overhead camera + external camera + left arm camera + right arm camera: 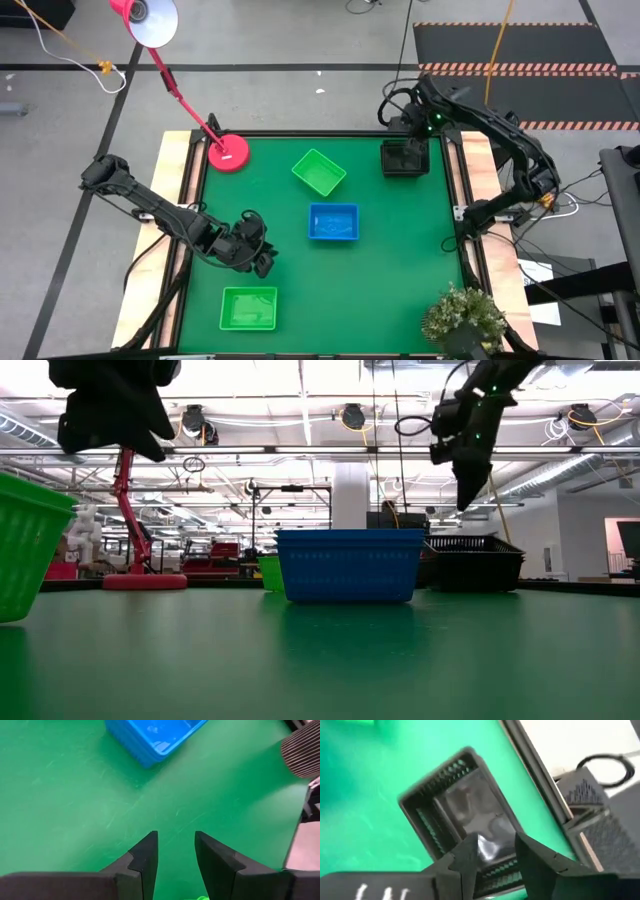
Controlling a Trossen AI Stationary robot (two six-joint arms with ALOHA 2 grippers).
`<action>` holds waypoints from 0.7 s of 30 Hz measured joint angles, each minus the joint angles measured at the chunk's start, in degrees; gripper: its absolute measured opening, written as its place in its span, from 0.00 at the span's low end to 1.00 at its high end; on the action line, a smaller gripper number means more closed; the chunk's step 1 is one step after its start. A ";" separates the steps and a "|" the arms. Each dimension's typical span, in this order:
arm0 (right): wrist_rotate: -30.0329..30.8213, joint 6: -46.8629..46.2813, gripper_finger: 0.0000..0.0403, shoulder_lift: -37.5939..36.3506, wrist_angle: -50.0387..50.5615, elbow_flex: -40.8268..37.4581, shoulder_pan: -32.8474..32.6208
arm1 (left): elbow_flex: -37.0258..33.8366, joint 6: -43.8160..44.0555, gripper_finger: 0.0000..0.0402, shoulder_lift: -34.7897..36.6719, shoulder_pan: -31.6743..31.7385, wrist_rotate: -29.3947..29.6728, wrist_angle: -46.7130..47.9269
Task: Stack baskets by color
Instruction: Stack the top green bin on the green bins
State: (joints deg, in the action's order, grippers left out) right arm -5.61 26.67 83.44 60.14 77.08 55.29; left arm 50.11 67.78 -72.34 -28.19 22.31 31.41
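From above, the blue basket (333, 222) sits near the middle of the green table (400, 270). One green basket (319, 172) lies tilted just beyond it, toward the red lamp base (229, 154); another green basket (248, 308) sits at the near edge, left of the blue one. The black basket (405, 157) rests at the far right corner. The left gripper (262, 252) hovers left of the blue basket, just beyond the near green one. The right gripper (412, 132) hangs over the black basket.

At table height, the blue basket stands central, the black basket (475, 563) to its right with the right gripper (468, 480) raised clear above it.

The left wrist view shows its fingers (145, 860) parted and empty, the blue basket (155, 737) ahead.

The right wrist view shows parted fingers (532, 860) holding nothing, directly over the black basket (460, 805).
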 joint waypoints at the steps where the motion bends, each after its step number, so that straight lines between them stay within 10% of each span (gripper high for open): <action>1: 0.01 -3.25 0.31 -0.65 -0.07 0.00 -0.42 | 0.00 -0.24 0.32 0.00 -0.02 0.00 -0.57; 21: -6.47 -47.18 0.12 -2.09 -14.87 5.55 -16.52 | 0.55 -4.45 0.32 0.41 2.40 -6.04 -0.96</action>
State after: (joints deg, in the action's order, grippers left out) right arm -12.07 -20.51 81.35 45.27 82.63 38.77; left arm 50.66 63.33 -71.92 -25.79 16.27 30.45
